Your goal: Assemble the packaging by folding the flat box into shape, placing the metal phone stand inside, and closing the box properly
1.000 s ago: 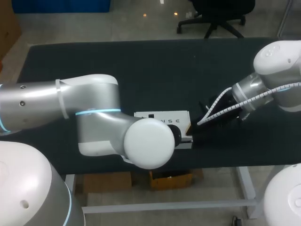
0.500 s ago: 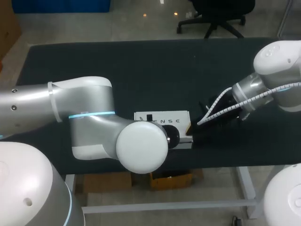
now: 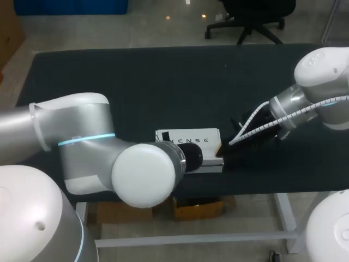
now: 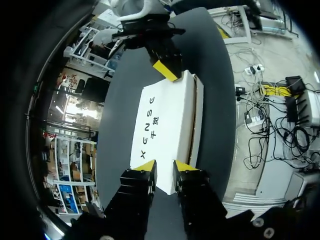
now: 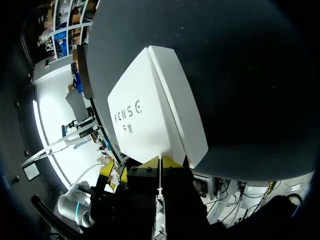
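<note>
Right wrist view: right gripper [image 5: 161,161] pinches the box [image 5: 150,110] by its edge, a sensible hold since it seems light and dentable; left gripper [image 4: 165,167] slightly open

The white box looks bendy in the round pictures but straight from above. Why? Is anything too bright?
Left wrist view: the fisheye lens bows the edges of the white cardboard box and the black table. Right wrist view: the same bulging, plus a washed-out bright patch off to one side of the box. Head view: the box looks straight-sided and evenly lit, with no glare on it.
</note>
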### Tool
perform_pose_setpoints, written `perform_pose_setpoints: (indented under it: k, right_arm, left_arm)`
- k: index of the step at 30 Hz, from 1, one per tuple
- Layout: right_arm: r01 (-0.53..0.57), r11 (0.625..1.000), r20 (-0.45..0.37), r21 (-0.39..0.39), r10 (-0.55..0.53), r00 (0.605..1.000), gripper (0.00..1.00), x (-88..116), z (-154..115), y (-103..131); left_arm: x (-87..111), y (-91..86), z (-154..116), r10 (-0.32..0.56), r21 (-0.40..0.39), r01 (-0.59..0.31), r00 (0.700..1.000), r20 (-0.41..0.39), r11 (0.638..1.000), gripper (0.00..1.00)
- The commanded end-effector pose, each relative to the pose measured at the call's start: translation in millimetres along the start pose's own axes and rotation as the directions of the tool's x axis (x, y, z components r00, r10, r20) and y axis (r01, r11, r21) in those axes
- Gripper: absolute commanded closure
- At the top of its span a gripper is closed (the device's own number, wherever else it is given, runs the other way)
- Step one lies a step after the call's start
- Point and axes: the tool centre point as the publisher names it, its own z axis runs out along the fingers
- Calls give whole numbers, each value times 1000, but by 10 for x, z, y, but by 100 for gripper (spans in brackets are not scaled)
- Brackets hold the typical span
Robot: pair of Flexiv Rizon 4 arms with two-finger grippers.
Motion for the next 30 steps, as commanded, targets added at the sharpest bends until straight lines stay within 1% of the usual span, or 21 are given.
perform_pose_setpoints:
  k: [1, 4, 7, 13, 18, 30]
  right_arm:
    - [1, 1000, -3, 3, -1, 1000, 100, -14, -3, 8]
    - [1, 1000, -4, 3, -1, 1000, 100, -15, 0, 11]
    - [2, 1000, -4, 3, -2, 1000, 100, -15, 3, 12]
    - [1, 1000, -3, 3, -1, 1000, 100, -12, 8, 12]
    - [1, 1000, -2, 1, -1, 1000, 100, -10, 7, 10]
    - [-3, 1000, 1, 3, 3, 1000, 100, -10, 16, 15]
  left_arm:
    - [-142, 140, -137, -25, 57, 28, 998, -52, 998, 100]
    - [-175, 156, -116, -49, 64, 54, 996, -80, 996, 100]
    - [-191, 159, -38, -70, 56, 76, 992, -101, 996, 100]
    - [-159, 147, 160, -97, 33, 103, 983, -156, 994, 100]
    - [-156, 197, 267, -127, 17, 133, 972, -197, 991, 100]
    - [-109, 263, 324, -151, -3, 154, 965, -216, 988, 100]
